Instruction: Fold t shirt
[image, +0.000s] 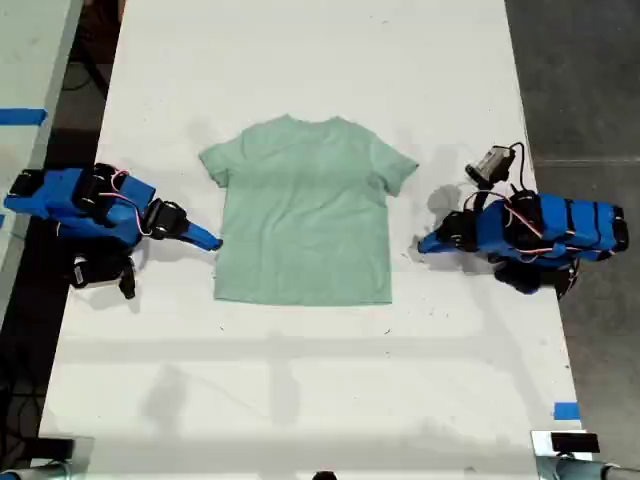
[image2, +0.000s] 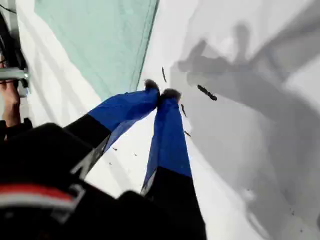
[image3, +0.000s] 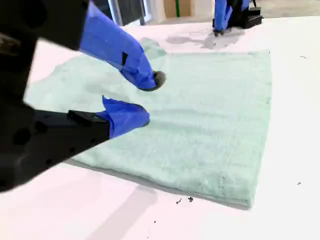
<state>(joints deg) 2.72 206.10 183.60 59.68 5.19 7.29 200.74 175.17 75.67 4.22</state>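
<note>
The pale mint-green t shirt (image: 305, 208) lies flat on the white table (image: 300, 380), collar toward the exterior view's top and hem toward its bottom. My second gripper (image: 212, 241) rests at the exterior view's left, just beside the shirt's side edge. In the second wrist view its jaws (image3: 149, 97) stand a little open, with nothing between them and the t shirt (image3: 200, 115) spread beyond. My first gripper (image: 426, 245), at the exterior view's right, sits apart from the shirt. In its wrist view the fingertips (image2: 161, 93) touch, shut on nothing, near the t shirt's (image2: 95, 40) corner.
Both blue arm bodies lie on the table at the exterior view's left and right sides. A blue tape mark (image: 565, 410) sits near the exterior view's lower right corner. Dark specks (image2: 206, 92) dot the table by my first gripper. Dark floor borders the table on both sides.
</note>
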